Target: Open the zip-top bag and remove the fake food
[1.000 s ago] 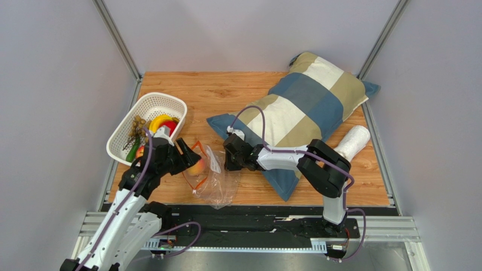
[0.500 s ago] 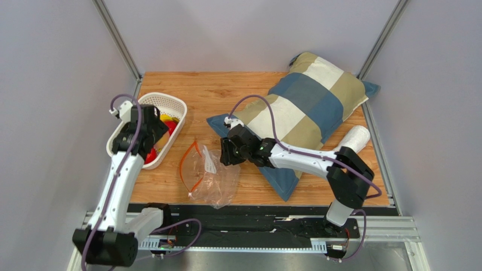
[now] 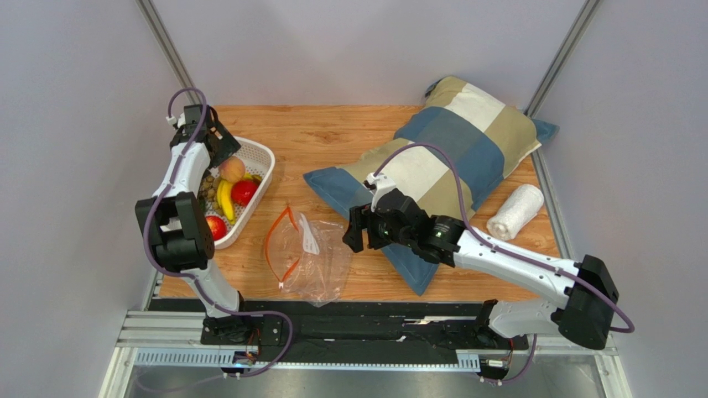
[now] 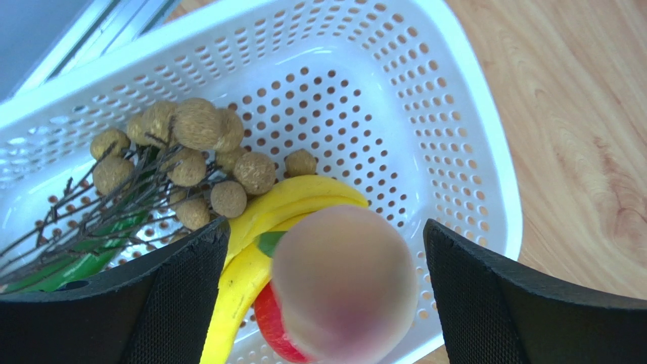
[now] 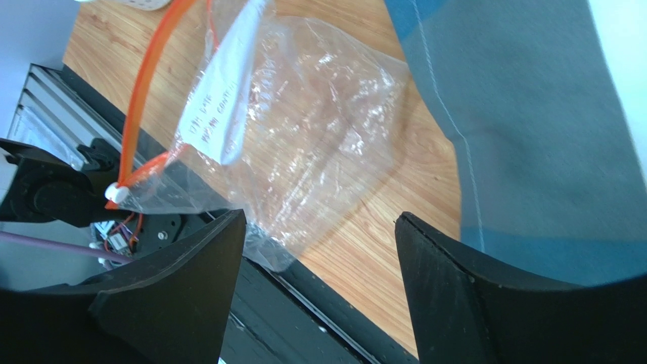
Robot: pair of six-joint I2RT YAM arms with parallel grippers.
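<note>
The zip-top bag [image 3: 309, 259] lies flat and crinkled on the wood, its orange zipper [image 3: 278, 245] gaping, nothing inside it. In the right wrist view the zip-top bag [image 5: 292, 136] and its white label [image 5: 220, 106] lie beyond my open right gripper [image 5: 319, 220], which holds nothing. That right gripper [image 3: 357, 233] hovers at the bag's right edge. My left gripper [image 3: 221, 148] stands open over the white basket [image 3: 259, 153]. A blurred peach [image 4: 343, 284] is between its spread fingers, touching neither. Banana [image 4: 250, 250], longan bunch [image 4: 190, 152], red apple [image 4: 269, 326] and green vegetable [image 4: 76, 265] lie in the basket.
A checked pillow [image 3: 449, 157] covers the right half of the table, its blue corner [image 5: 531, 114] next to my right gripper. A rolled white towel [image 3: 515, 211] lies at the far right. The table's black front rail [image 3: 374, 311] runs just below the bag.
My left arm carried the peach from the bag to above the basket, then opened and let it go. My right gripper opened, released the bag's edge and drew back to the right.
</note>
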